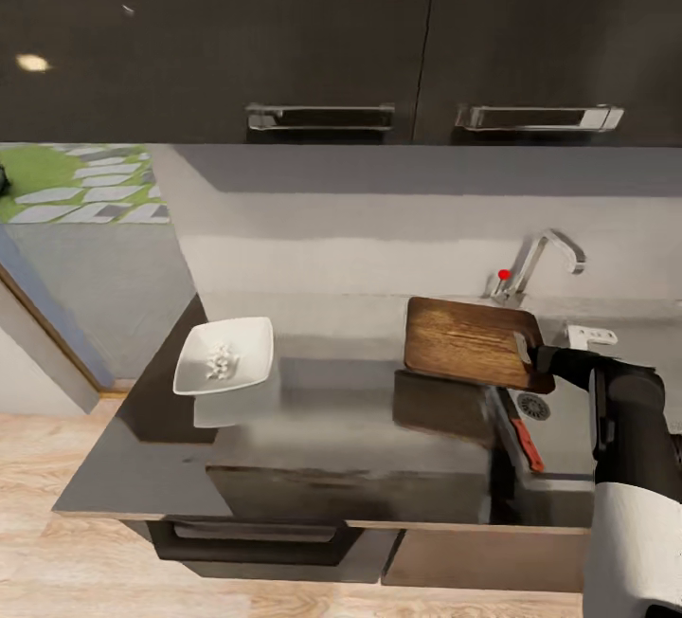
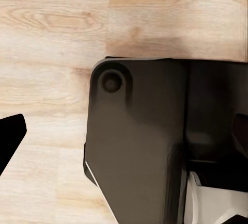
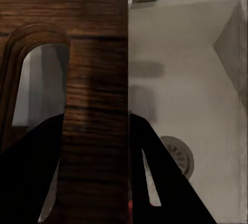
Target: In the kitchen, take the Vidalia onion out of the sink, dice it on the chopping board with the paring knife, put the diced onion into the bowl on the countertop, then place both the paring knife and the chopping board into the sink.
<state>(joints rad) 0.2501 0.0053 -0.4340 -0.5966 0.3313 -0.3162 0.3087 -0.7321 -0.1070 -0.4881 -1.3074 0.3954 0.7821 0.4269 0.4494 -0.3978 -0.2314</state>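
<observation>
Your right gripper (image 1: 538, 357) is closed on the board (image 1: 471, 344), pinching its handle end; in the right wrist view both dark fingers (image 3: 155, 177) straddle the wood (image 3: 95, 95), one through the slot, the other outside the end edge. The board is dark brown with strong grain, rounded corners and a slot handle (image 3: 36, 84) that shows as a pale arch beside the fingers. You hold it lifted and a little tilted over the left edge of the sink (image 1: 568, 419), partly above the countertop (image 1: 360, 419), which carries its dim reflection.

The knife (image 1: 523, 440) lies in the basin near its left wall, red handle toward you; its thin dark blade is hard to make out against the shadow. The round drain (image 1: 533, 406) shows just past the board's edge, and again in the wrist view (image 3: 178, 154). The tap (image 1: 540, 263) with its red knob (image 1: 504, 274) stands behind the board.

The white square bowl (image 1: 225, 356) sits well to the left on the countertop, with small pale pieces (image 1: 221, 362) in it; they are too small to tell apart.

Much of the basin is hidden by the board and your right arm (image 1: 630, 466). In the left wrist view you see plank floor (image 2: 51, 38) and a dark part of the robot (image 2: 144, 141). A black finger tip (image 2: 10, 136) cuts in at each side edge, far apart, so that gripper is wide open.
</observation>
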